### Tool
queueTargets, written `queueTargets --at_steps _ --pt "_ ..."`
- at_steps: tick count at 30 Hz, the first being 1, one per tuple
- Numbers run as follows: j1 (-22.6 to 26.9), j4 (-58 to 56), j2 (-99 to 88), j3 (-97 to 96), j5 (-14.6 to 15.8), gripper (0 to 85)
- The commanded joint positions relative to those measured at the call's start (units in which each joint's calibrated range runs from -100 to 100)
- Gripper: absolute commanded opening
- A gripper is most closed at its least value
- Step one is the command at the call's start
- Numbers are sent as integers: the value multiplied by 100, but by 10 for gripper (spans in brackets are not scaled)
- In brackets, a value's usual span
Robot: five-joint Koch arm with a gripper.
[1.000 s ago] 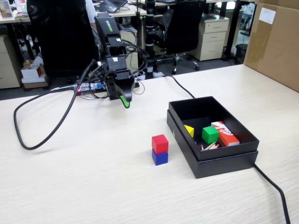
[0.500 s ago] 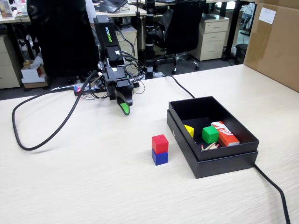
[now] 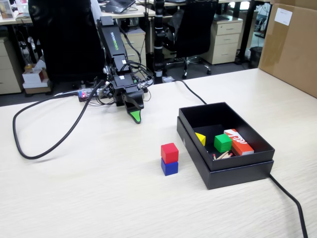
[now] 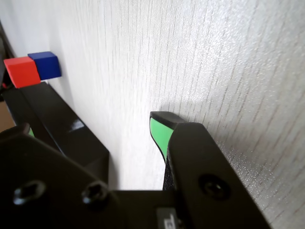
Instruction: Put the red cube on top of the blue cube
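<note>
The red cube (image 3: pixel 169 151) sits squarely on top of the blue cube (image 3: pixel 169 167) on the light wooden table, just left of a black box. In the wrist view the red cube (image 4: pixel 21 71) and blue cube (image 4: pixel 46 65) show far off at the upper left, touching each other. My gripper (image 3: pixel 133 115) hangs low over the table at the back, well behind the stack and apart from it. In the wrist view the gripper (image 4: pixel 93 128) is empty. Its green-padded fingertip (image 4: pixel 159 131) stands clear of the other jaw, with bare table between them.
An open black box (image 3: pixel 237 173) right of the stack holds a green cube (image 3: pixel 223 143), a yellow piece (image 3: pixel 200 139), a red-orange and white box (image 3: pixel 238 141) and some sticks. A black cable (image 3: pixel 49 144) loops at left. Cardboard (image 3: pixel 292 44) stands at the far right.
</note>
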Motion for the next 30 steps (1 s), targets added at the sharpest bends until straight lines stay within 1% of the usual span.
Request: queueTargets --at_steps 1,3,30 --pt "0 -96 77 -57 5 477" --pt "-29 -113 77 -66 5 488" --pt "-34 -165 77 -66 -5 488"
